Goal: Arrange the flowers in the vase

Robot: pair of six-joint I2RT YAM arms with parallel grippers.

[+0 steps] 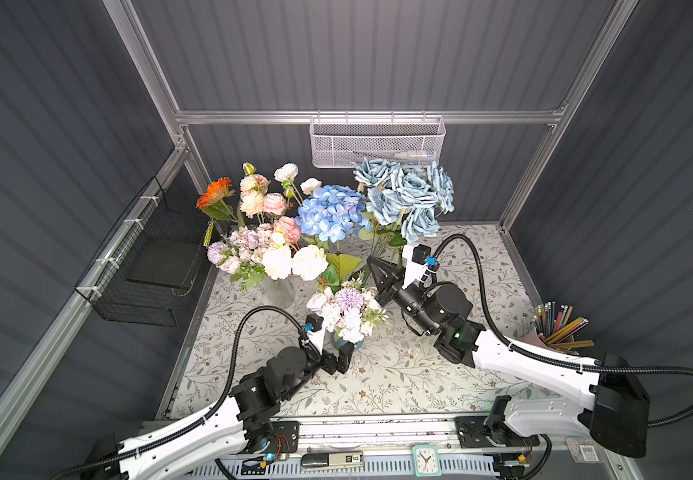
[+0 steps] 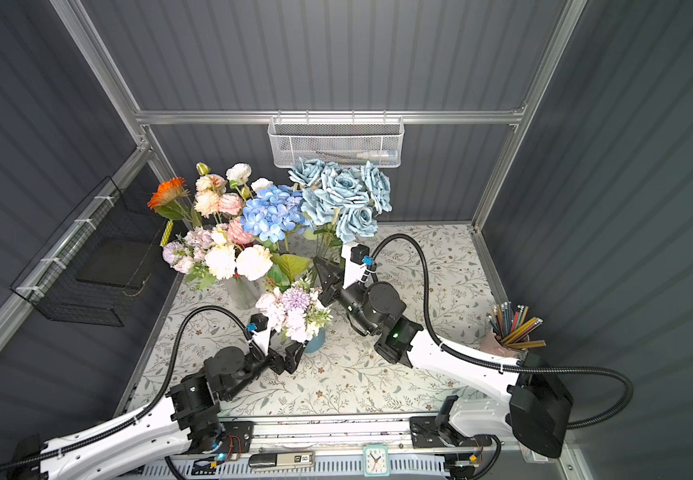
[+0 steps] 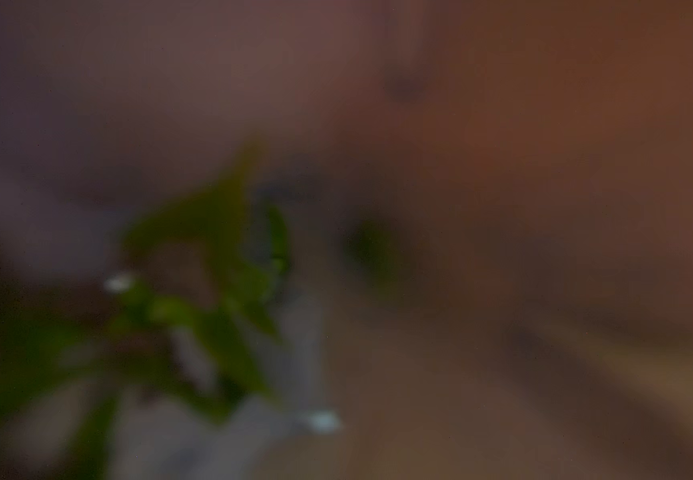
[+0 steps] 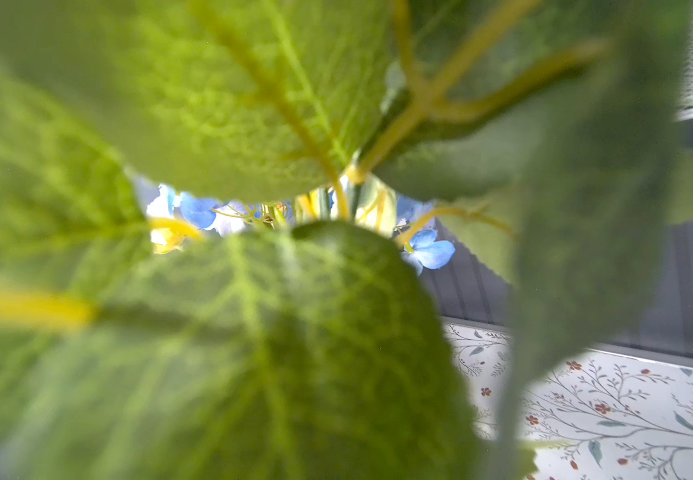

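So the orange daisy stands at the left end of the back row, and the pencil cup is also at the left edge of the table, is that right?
Not quite. The orange daisy is at the left end of the back row, but the pencil cup stands at the right edge of the table, as both top views show.

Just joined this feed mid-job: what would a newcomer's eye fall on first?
The blue hydrangea and dusty-blue roses massed at the back, below the white mesh basket. Then the lilac-and-white bouquet in a small blue vase mid-table, with the open left gripper at its base and the shut right gripper nosing in beneath the hydrangea.
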